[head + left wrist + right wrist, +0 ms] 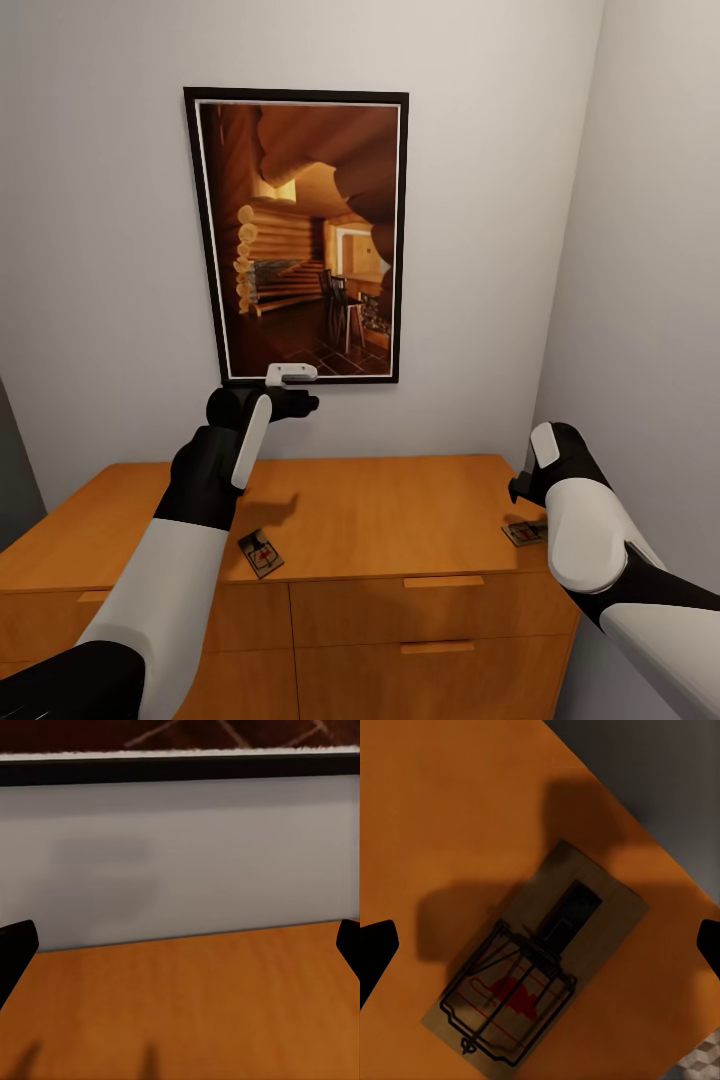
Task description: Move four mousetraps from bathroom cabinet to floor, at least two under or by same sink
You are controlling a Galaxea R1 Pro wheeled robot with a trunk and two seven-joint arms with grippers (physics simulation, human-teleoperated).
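Observation:
The cabinet (400, 500) is an orange-brown wooden chest with drawers, and two mousetraps lie on its top. One mousetrap (261, 553) sits near the front edge, beside my left forearm. The other mousetrap (522, 533) lies by the right end, partly covered by my right arm. My right gripper (518, 494) hangs open just above it. In the right wrist view that mousetrap (536, 967) lies centred between the spread fingertips (375, 949) of my right gripper (540, 952). My left gripper (303, 396) is raised over the cabinet top (187, 1005), open and empty, facing the wall; it is (180, 945) in its wrist view.
A framed picture (300, 235) of a log interior hangs on the wall behind the cabinet. The side wall (650, 300) stands close at the cabinet's right end. A corner of patterned floor tile (701, 1061) shows past the cabinet edge.

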